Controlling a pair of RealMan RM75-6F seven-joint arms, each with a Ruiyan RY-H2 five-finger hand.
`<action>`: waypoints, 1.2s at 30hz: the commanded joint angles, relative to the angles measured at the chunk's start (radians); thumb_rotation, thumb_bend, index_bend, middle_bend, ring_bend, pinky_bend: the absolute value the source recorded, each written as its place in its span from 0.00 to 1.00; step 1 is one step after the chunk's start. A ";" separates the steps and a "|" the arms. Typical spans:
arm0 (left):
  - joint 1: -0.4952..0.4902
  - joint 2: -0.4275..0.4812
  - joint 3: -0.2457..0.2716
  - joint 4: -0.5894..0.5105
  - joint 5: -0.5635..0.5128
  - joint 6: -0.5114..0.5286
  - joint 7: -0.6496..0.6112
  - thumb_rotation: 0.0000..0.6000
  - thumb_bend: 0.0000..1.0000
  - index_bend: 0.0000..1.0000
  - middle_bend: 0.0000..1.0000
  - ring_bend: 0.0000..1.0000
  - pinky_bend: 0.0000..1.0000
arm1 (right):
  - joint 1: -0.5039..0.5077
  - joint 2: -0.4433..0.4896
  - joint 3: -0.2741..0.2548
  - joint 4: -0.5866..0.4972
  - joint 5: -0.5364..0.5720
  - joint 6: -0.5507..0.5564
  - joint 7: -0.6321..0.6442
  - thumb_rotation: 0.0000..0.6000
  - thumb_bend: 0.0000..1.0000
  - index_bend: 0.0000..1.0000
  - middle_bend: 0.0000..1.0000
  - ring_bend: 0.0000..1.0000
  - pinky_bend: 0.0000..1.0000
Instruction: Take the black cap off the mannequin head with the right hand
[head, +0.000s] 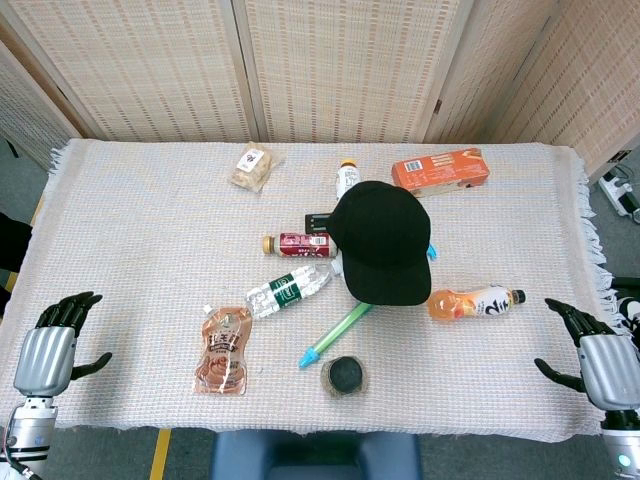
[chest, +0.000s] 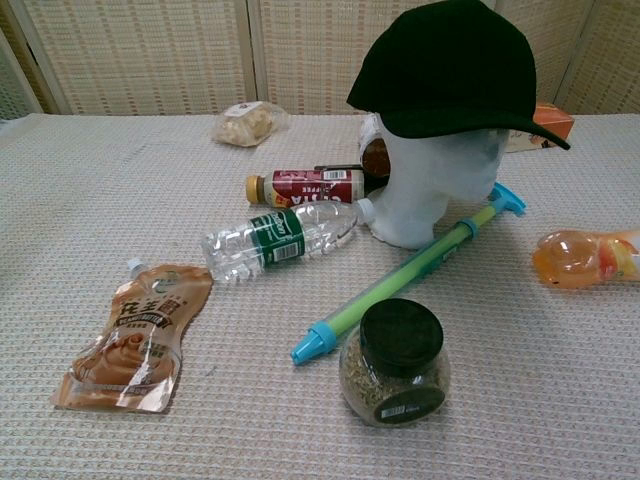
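Note:
A black cap (head: 382, 240) (chest: 450, 65) sits on a white mannequin head (chest: 435, 185) near the middle of the table, brim toward the front right. My right hand (head: 598, 358) hovers over the front right edge of the table, fingers apart and holding nothing, well away from the cap. My left hand (head: 52, 345) is at the front left edge, also with spread fingers and nothing in it. Neither hand shows in the chest view.
Around the head lie a clear water bottle (head: 290, 288), a red drink bottle (head: 300, 244), a green-and-blue tube (head: 335, 335), a dark-lidded jar (head: 345, 376), an orange bottle (head: 475, 302), a brown pouch (head: 224, 350), an orange box (head: 440, 170), a white bottle (head: 347, 178) and a snack bag (head: 252, 166).

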 joint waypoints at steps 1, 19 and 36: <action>0.000 -0.002 0.000 0.003 -0.003 -0.002 0.000 1.00 0.13 0.22 0.21 0.18 0.24 | 0.006 -0.002 0.002 -0.002 0.000 -0.007 -0.005 1.00 0.08 0.17 0.26 0.30 0.44; 0.001 0.001 -0.001 -0.006 0.012 0.010 0.004 1.00 0.13 0.22 0.21 0.18 0.24 | 0.000 -0.015 -0.001 0.025 -0.029 0.024 0.025 1.00 0.08 0.22 0.31 0.45 0.62; 0.007 0.013 0.004 -0.012 0.027 0.022 -0.009 1.00 0.13 0.22 0.21 0.18 0.24 | 0.240 -0.163 0.143 -0.041 -0.069 -0.112 -0.110 1.00 0.10 0.35 0.41 0.84 1.00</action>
